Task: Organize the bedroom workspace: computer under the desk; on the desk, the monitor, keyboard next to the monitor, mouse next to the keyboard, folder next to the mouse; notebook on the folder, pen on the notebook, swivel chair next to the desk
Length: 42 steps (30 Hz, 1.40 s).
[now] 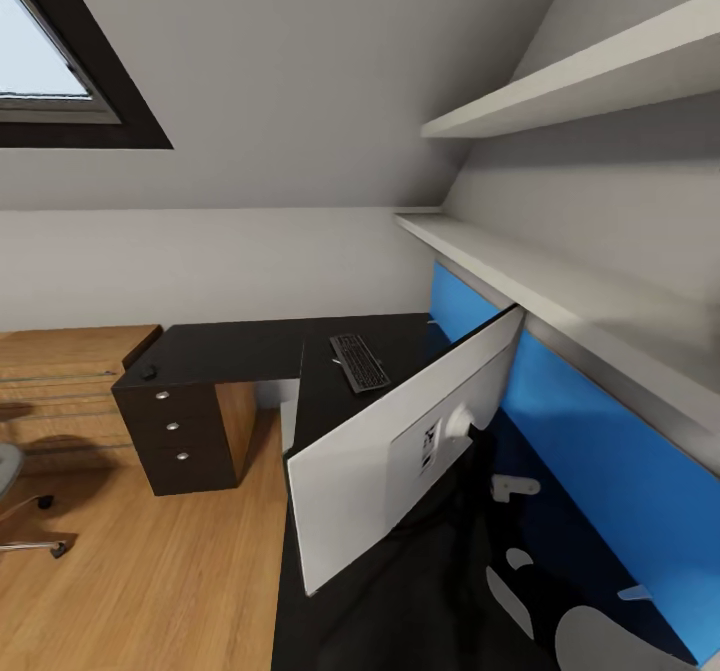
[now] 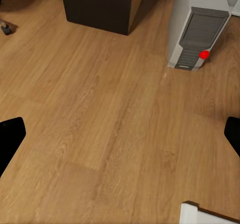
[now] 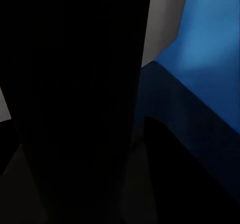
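Observation:
The desk (image 1: 230, 346) has a glossy black L-shaped top and a blue back panel (image 1: 600, 461). On it the monitor (image 1: 400, 451) shows its pale back to me, its foot hidden. The black keyboard (image 1: 358, 361) lies beyond the monitor. The tiny mouse (image 1: 148, 372) sits at the desk's far left corner. The grey computer (image 2: 200, 28) stands on the wood floor, ahead of my left gripper (image 2: 120, 136), which hangs open and empty above the floor. Part of the swivel chair (image 1: 10, 496) is at the left edge. In the right wrist view a black slab (image 3: 80, 103) sits before the blue panel (image 3: 210, 48); that gripper's fingers are lost in the dark.
Dark drawers (image 1: 180, 431) with silver knobs hold up the desk's left end. A light-wood dresser (image 1: 60, 381) stands left of them. Two white shelves (image 1: 560, 291) jut from the wall above the blue panel. A chair castor (image 2: 5, 28) rests on the floor.

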Tool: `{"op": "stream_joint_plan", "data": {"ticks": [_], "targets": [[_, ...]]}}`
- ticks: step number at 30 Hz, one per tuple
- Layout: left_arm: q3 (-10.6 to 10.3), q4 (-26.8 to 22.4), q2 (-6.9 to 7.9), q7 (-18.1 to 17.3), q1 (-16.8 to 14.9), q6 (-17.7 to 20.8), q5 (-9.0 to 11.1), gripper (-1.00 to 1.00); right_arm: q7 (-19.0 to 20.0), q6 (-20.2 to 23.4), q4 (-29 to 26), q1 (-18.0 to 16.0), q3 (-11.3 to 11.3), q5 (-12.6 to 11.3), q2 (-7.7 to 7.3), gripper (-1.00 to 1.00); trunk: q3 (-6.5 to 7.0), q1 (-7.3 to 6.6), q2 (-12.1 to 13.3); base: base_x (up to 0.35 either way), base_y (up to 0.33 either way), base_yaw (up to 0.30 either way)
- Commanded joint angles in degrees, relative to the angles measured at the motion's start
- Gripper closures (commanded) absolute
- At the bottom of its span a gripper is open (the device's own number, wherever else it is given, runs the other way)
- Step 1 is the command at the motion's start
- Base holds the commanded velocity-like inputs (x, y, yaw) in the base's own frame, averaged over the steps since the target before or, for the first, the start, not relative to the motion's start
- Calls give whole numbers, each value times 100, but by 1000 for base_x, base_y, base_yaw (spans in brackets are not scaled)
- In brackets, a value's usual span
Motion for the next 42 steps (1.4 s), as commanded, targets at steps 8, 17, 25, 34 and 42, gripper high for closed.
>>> {"op": "stream_joint_plan", "data": {"ticks": [8,17,25,34,42], "targets": [[-12,-11,3,16,0,-17,28,-100,-43,203,-19,-9,23,-36,16,100,-8,2,-11,0,0,0],[-8,-13,3,17,0,-17,28,-100,-28,330,-30,-9,26,-867,15,100,-8,2,-11,0,0,0],[74,-26,3,12,0,-17,28,-100,-28,349,-31,-9,26,-991,10,100,-8,2,-11,0,0,0],[153,-39,3,9,0,-17,28,-100,-35,350,-22,-9,26,-989,12,100,-8,2,-11,97,0,0],[155,-40,3,9,0,-17,28,-100,-35,350,-16,-9,26,-977,13,100,-8,2,-11,44,0,0]]}}
